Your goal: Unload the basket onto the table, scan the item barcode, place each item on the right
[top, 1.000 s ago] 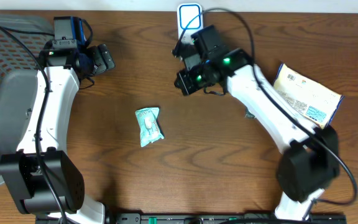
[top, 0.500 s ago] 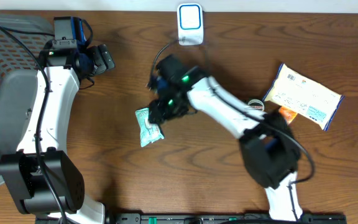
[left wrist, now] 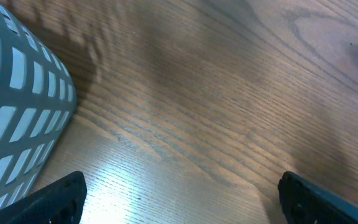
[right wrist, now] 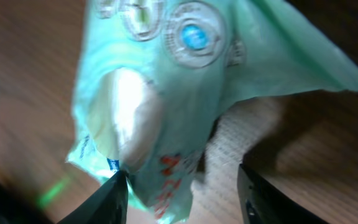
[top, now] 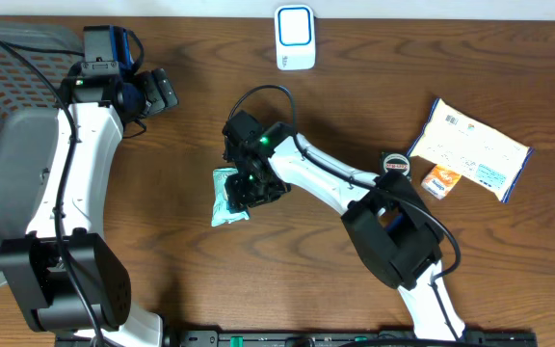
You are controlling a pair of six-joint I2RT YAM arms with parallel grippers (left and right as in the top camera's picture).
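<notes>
Black fingers (right wrist: 107, 193) of the right gripper (right wrist: 182, 190) stand apart, straddling the green packet (right wrist: 160, 99), which lies on the table (top: 162, 270) directly beneath. One finger touches the film and the other shows wood between, so I judge the grasp not yet closed. Crinkly film may slip. Well beyond the gripper, at the far edge, sits the scanner (top: 295, 37), likely the packet's destination. The left gripper (left wrist: 179, 199) hangs wide open beside the basket (left wrist: 17, 124), out of the way.
</notes>
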